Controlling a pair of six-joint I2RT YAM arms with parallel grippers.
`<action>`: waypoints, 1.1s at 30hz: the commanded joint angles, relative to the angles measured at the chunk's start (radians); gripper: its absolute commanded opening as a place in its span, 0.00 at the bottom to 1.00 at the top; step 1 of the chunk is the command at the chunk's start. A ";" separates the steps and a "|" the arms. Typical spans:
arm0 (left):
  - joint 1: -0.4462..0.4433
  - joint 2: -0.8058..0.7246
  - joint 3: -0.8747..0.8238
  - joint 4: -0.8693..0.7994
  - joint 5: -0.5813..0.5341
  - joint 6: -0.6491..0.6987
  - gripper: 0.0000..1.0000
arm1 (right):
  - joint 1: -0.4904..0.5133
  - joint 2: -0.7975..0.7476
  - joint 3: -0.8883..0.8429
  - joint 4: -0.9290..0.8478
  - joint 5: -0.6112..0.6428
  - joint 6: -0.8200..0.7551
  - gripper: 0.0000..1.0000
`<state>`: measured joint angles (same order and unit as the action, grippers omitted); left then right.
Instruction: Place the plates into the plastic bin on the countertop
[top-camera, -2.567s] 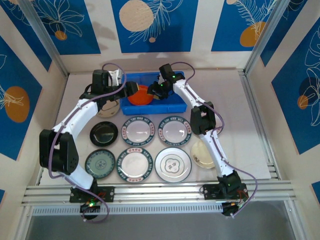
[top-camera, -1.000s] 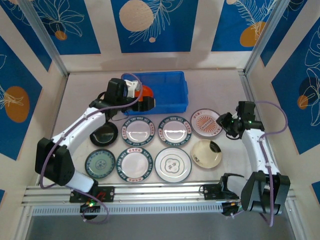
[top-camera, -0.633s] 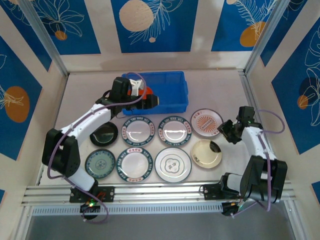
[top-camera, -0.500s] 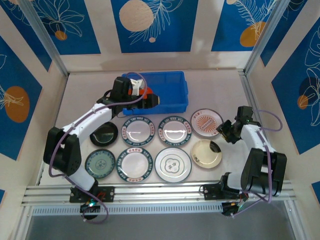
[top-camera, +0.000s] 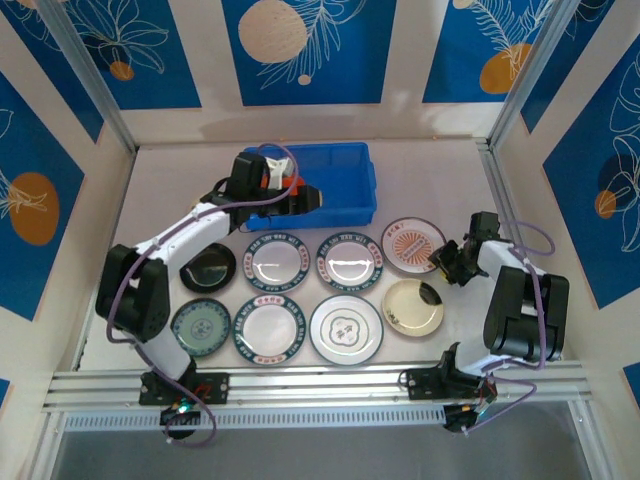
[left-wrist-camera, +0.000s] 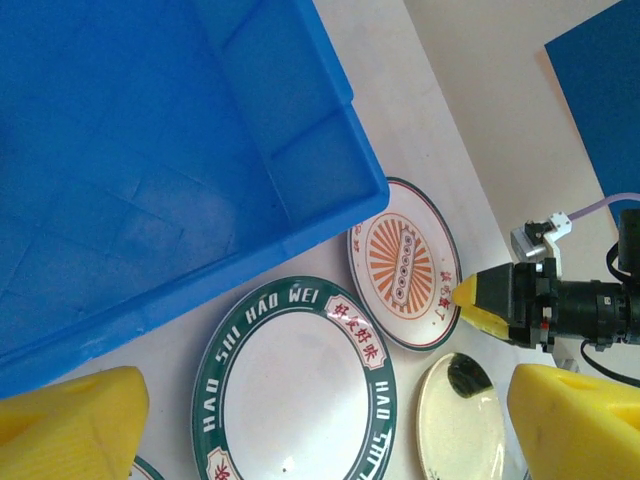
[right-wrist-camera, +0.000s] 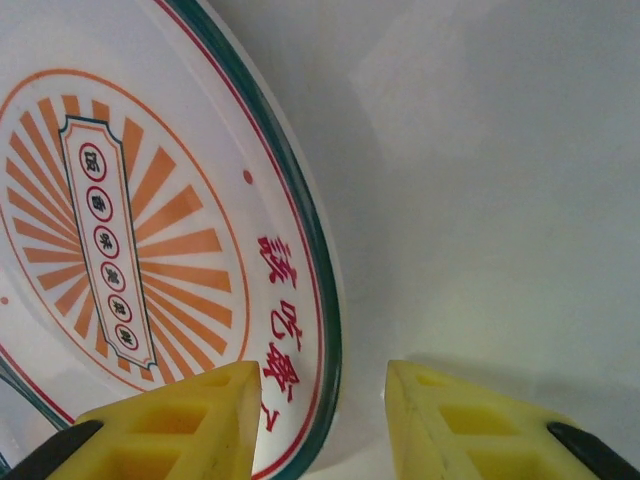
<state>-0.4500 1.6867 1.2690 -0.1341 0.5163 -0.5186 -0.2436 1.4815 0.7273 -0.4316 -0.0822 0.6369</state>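
Early going, by the look of it. Can count eight plates out on the table (top-camera: 160, 180), in two rows between the bin (top-camera: 345, 160) at the middle of the far edge and the near edge. Far row, from the left edge: black plate (top-camera: 208, 267), lettered white plate (top-camera: 277, 262), its twin (top-camera: 348, 258), sunburst plate (top-camera: 413, 245). Near row: green plate (top-camera: 200, 328), third lettered plate (top-camera: 269, 328), grey-rimmed plate (top-camera: 345, 329), cream plate (top-camera: 413, 307). Inside the bin, can make out a sliver of orange (top-camera: 289, 183) under the left arm, probably one plate already in; bare blue floor elsewhere, seen from the left wrist. Left fingers (top-camera: 310, 197) spread wide above the bin's near wall, holding nothing. Right fingers (right-wrist-camera: 190, 420) part-spread astride the sunburst plate's right rim, one over the plate, one over bare table, not pinched on it. Likely the step in hand: closing on that rim and carrying it to the bin. After that, seven more to lift.
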 joint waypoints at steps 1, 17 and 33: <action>-0.006 0.017 0.032 0.026 0.018 -0.007 0.92 | -0.006 0.025 0.021 0.031 -0.044 -0.004 0.37; -0.007 0.021 -0.003 0.056 -0.016 -0.026 0.91 | -0.014 0.081 0.024 0.100 -0.065 0.005 0.28; -0.007 0.014 -0.010 0.064 -0.007 -0.024 0.86 | -0.049 0.007 -0.010 0.139 -0.043 0.030 0.06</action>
<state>-0.4503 1.6997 1.2663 -0.0895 0.4976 -0.5488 -0.2775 1.5204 0.7326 -0.2798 -0.1658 0.6540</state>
